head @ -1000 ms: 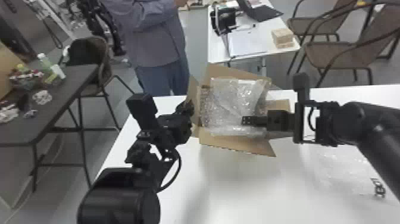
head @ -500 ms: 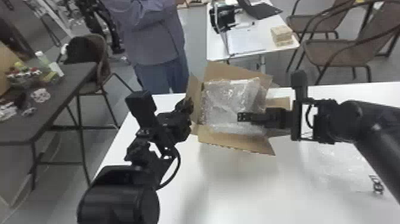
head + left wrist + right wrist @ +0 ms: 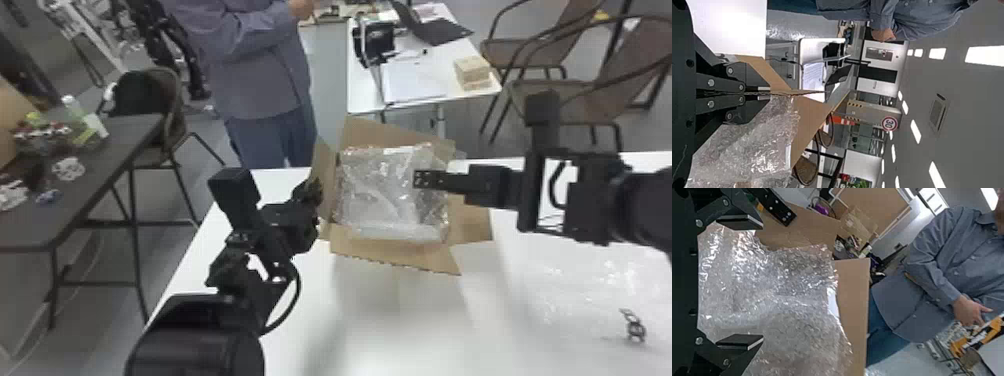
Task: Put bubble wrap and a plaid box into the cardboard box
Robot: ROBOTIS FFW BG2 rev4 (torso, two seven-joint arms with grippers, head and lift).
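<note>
"Where is the bubble wrap (image 3: 385, 192)?"

"In the open cardboard box (image 3: 395, 255), which stands at the far edge of the white desk (image 3: 400, 320), a little right of its far left corner. The wrap fills the opening, crinkled and shiny, and a white edge (image 3: 832, 301) shows beside it in the right wrist view"

"And the flaps?"

"Spread out. The near one slopes toward us over the desk, the right one lies out to the side, and the far and left ones stand up"

"What about the left gripper (image 3: 315, 189)?"

"It's at the box's left side, between the box and the desk's left edge. Its jaws are together on the left flap (image 3: 793, 94), which runs edge-on out from between them in the left wrist view"

"The right gripper (image 3: 419, 179)?"

"That one comes in from the right, over the right part of the wrap. Its jaws are wide apart, with wrap showing behind the gap between them. Whether the tips touch the wrap, I can't tell"

"Anything else on the desk?"

"A clear plastic sheet (image 3: 575, 295), lying well to the right of the box and in from the far edge, with a small dark shape (image 3: 635, 327) at it, too small to make out"

"And past the far edge?"

"A second desk (image 3: 367, 102) with papers (image 3: 412, 85) and a pale block stack (image 3: 472, 72), and brown chairs (image 3: 550, 95) to its right"
</note>
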